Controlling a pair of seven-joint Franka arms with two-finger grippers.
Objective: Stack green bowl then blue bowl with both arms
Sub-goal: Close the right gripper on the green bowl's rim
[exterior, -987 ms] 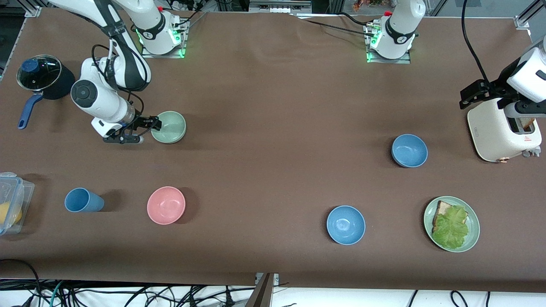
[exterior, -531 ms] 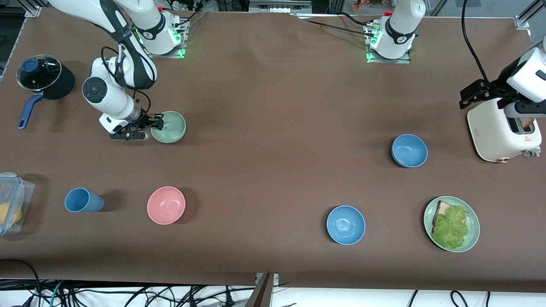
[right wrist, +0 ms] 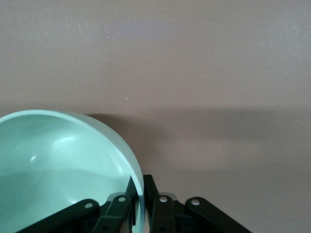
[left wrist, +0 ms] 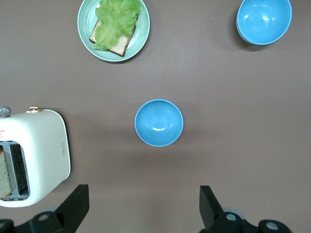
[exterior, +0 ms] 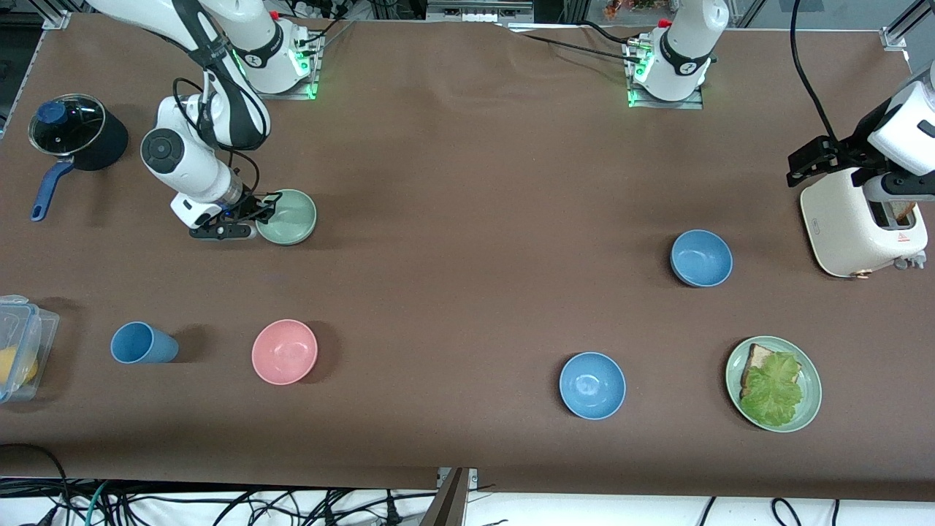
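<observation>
Right wrist view shows my right gripper (right wrist: 137, 190) pinching the rim of the green bowl (right wrist: 58, 165), one finger inside the wall and one outside, pressed close on the thin edge. That bowl is round, so it has no long axis; its mouth opens upward, tipped a little, and it holds nothing. Its surface is plain, pale and slightly glossy. From the front view it (exterior: 289, 216) is toward the right arm's end of the table, farther from the front camera than the pink bowl (exterior: 284, 351) and the blue cup (exterior: 142, 342), which stands upright.

My left gripper (left wrist: 141, 206) hangs high over the white toaster (exterior: 862, 225) with its fingers spread wide, gripping nothing. Under it one blue bowl (exterior: 701, 257) sits upright and empty; a second blue bowl (exterior: 592, 385), equally smooth and empty, rests nearer the front camera. Beside that one, a green plate (exterior: 809, 398) carries bread topped with a crinkled lettuce leaf. A slice of bread stands in the toaster's slot.
</observation>
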